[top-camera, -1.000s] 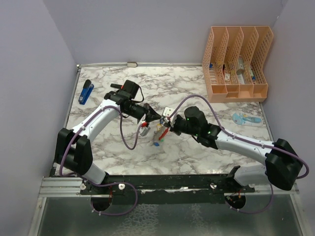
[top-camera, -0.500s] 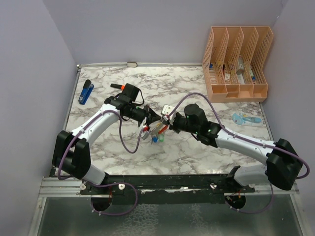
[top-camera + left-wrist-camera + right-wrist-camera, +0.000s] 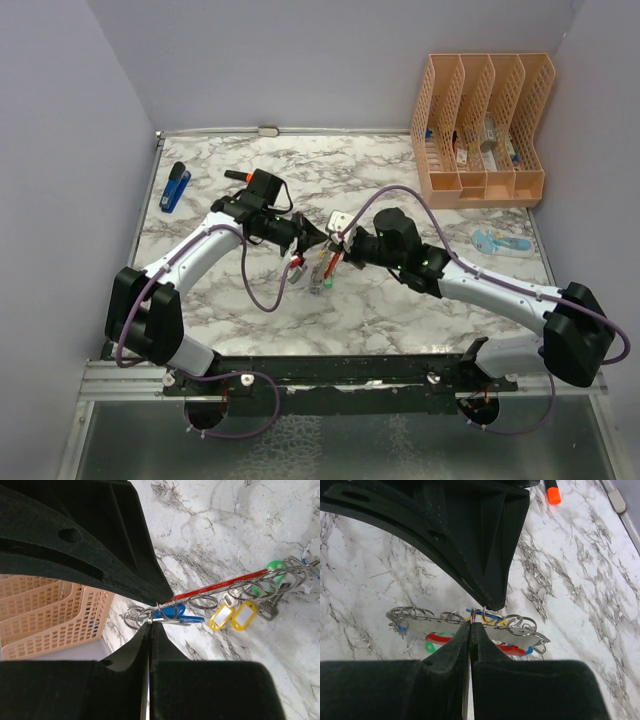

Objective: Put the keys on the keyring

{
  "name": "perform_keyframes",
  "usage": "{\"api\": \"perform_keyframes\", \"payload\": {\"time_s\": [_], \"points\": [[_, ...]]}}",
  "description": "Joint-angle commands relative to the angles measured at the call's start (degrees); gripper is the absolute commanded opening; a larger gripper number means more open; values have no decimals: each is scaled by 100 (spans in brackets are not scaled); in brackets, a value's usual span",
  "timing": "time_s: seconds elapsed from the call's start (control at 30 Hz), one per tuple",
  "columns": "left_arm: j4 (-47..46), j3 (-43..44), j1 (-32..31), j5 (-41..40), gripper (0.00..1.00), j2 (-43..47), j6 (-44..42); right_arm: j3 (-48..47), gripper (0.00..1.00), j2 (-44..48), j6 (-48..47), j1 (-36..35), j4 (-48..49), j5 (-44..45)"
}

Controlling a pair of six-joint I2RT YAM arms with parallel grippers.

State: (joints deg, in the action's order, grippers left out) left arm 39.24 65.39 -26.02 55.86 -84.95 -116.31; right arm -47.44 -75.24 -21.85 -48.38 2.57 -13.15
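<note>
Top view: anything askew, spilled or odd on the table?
Nothing spilled or broken. Left gripper and right gripper both pinch the silver-and-red D-shaped keyring, plastic-capped metal keys threaded on it. Lying loose outside the peach organiser: orange marker by the left arm, blue stapler far left, pale blue item at right.

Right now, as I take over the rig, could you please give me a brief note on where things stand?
Left gripper: shut on one end of the keyring.
Right gripper: shut, apparently on its silver side.
Keys: blue, yellow and green ones already hang on it. No loose key in view.
To do: check the loop is closed, then set it down.
</note>
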Motion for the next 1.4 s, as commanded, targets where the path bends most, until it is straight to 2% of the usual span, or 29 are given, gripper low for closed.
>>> {"api": "perform_keyframes", "payload": {"time_s": [0.0,0.67,1.37], "points": [[226,14,-44,44,0,205,-186,-271,1,-23,-66,-22,79,-78],[637,-58,-120,-104,0,282,-730,-476,1,-218,82,-22,-46,102],[-202,-323,-155,-429,0,248,-423,-527,1,-105,347,-22,-77,-19]]}}
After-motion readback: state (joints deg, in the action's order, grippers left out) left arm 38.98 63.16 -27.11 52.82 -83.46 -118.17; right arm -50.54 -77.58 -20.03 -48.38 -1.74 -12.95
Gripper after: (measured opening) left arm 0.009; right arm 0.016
